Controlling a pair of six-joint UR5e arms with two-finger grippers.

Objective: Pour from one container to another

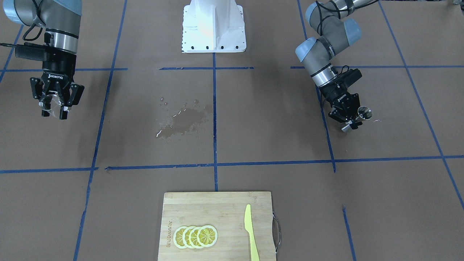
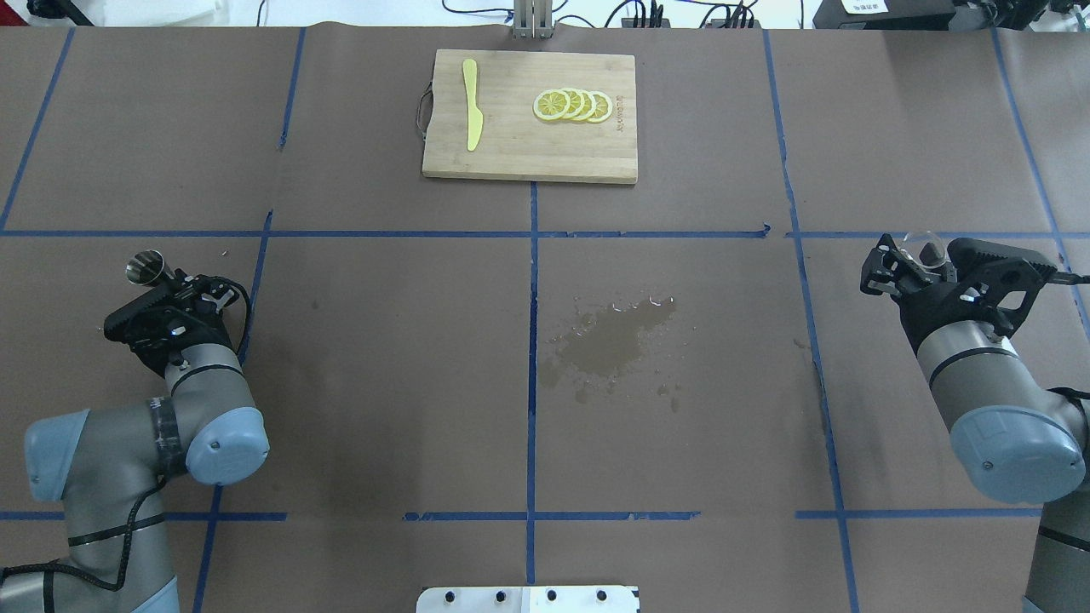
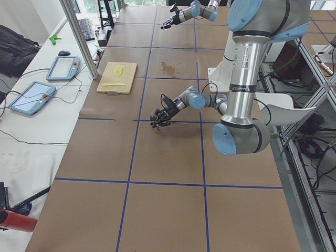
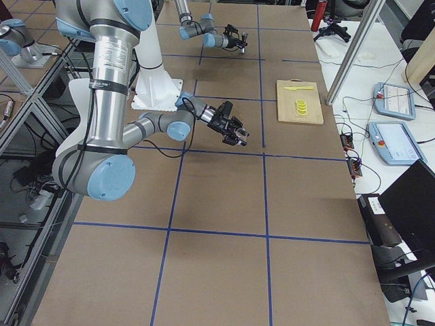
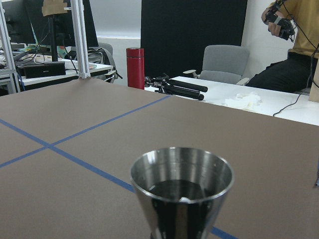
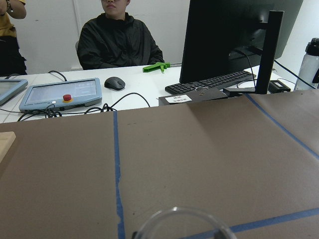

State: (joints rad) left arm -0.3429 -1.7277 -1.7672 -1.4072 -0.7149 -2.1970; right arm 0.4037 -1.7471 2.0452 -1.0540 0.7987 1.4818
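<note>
Faintly, the cup (image 1: 50, 103) is showing inside the clamped right tool (image 1: 54, 112); the left tool (image 1: 353, 121) is squeezing the jigger (image 1: 364, 113).

1. Robotics lab: left arm (image 2: 119, 460) and right arm (image 2: 979, 375) on a white pedestal (image 1: 214, 29); table (image 2: 383, 383) papered brown, gridded in blue tape (image 2: 532, 383).
2. Ahead of the right gripper (image 1: 54, 108): teach pendant (image 6: 60, 94) (red stop button), mouse (image 6: 114, 83), keyboard (image 6: 209, 82), monitor (image 6: 234, 35), seated person (image 6: 119, 42).
3. Ahead of the left gripper (image 1: 352, 120): aluminium frame posts (image 5: 78, 37), office chair (image 5: 225, 62), white bench (image 5: 279, 107), red flask (image 5: 134, 67).
</note>
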